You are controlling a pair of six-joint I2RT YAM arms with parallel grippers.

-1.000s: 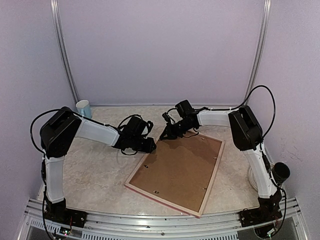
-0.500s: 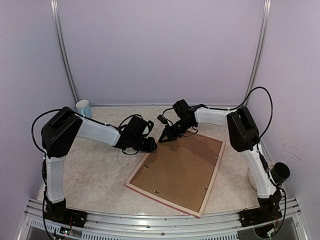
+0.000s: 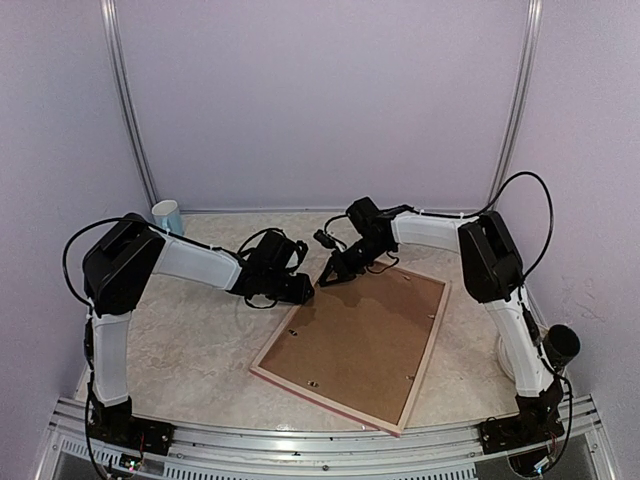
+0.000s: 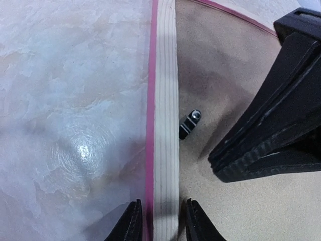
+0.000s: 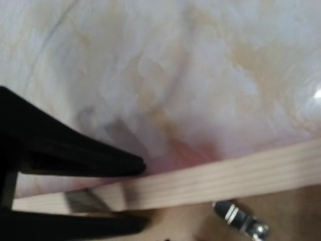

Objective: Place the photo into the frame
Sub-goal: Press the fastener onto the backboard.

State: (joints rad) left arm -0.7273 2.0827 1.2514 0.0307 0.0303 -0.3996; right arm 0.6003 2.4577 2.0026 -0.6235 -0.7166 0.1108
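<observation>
One rail of the frame [image 4: 164,100], which lies face down on the table [image 3: 190,340] with its brown backing [image 3: 360,335] up, is straddled by the left pincer [image 4: 161,221], gripped or not I cannot tell, while the right pincer [image 4: 216,161], shut and empty, has its tip at the backing just inside that rail.
</observation>
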